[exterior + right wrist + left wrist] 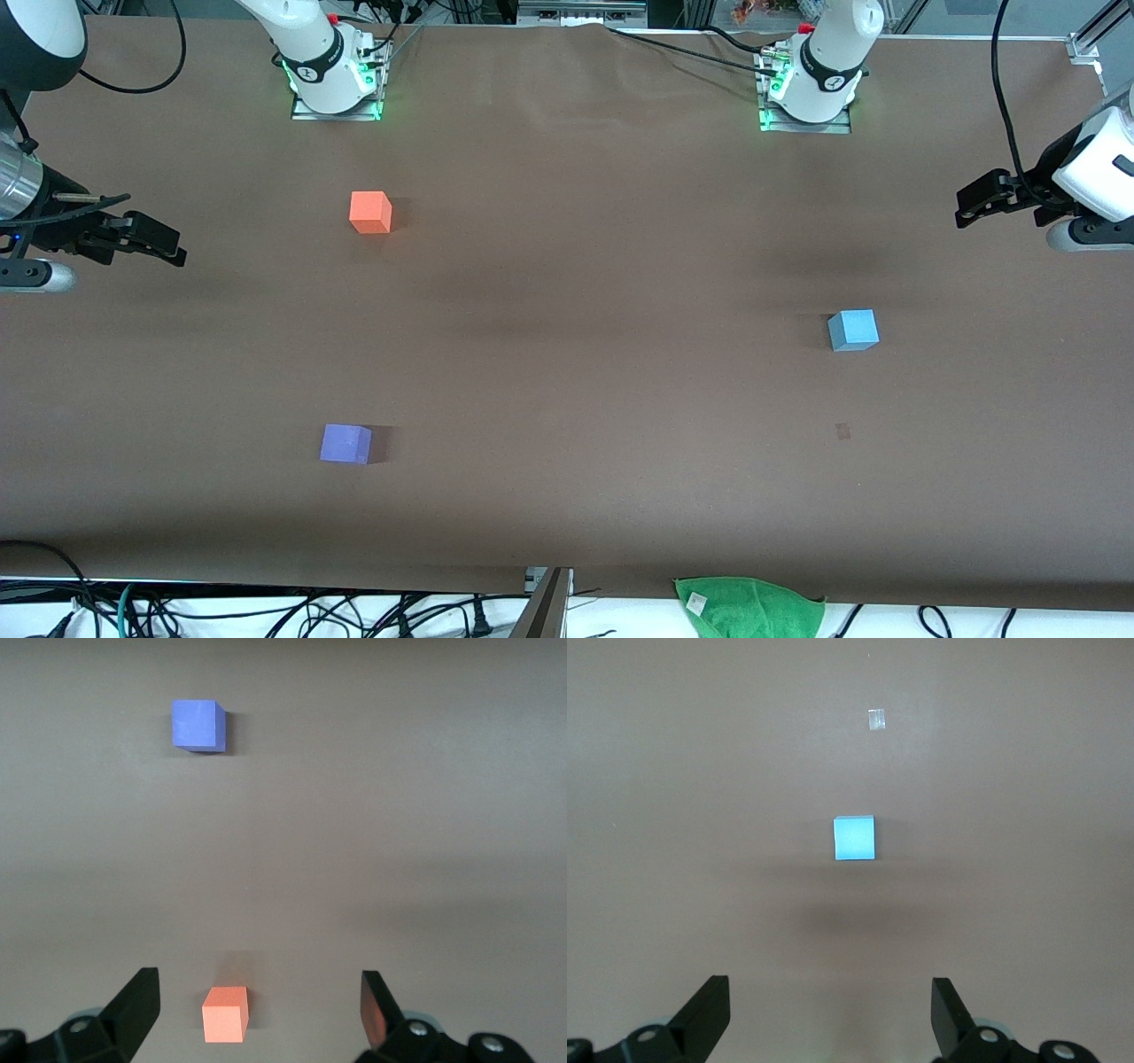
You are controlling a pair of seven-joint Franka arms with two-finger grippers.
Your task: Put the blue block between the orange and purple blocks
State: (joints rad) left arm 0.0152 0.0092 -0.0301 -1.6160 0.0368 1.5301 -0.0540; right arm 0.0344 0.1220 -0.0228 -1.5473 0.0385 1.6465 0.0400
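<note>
Nothing is gripped yet, so the task looks to be at its opening step: the approach to the blue block (853, 330). That block sits on the brown worktop (585, 372) toward the left arm's end, below and ahead of the left hand (961, 215), which hangs in the air over the worktop's edge with its fingers (709, 1010) spread wide and empty; in the left wrist view the block lies centred ahead of the gap between them, well apart from the fingertips. The right hand (177, 255) waits over the right arm's end of the worktop, also open and empty, with the orange block (370, 212) close ahead of it and the purple block (345, 443) farther out. Those two cubes lie well apart, leaving a bare stretch between them. The next move probably calls for the left hand to descend over the blue block, straddle it squarely with its fingers, and close.
</note>
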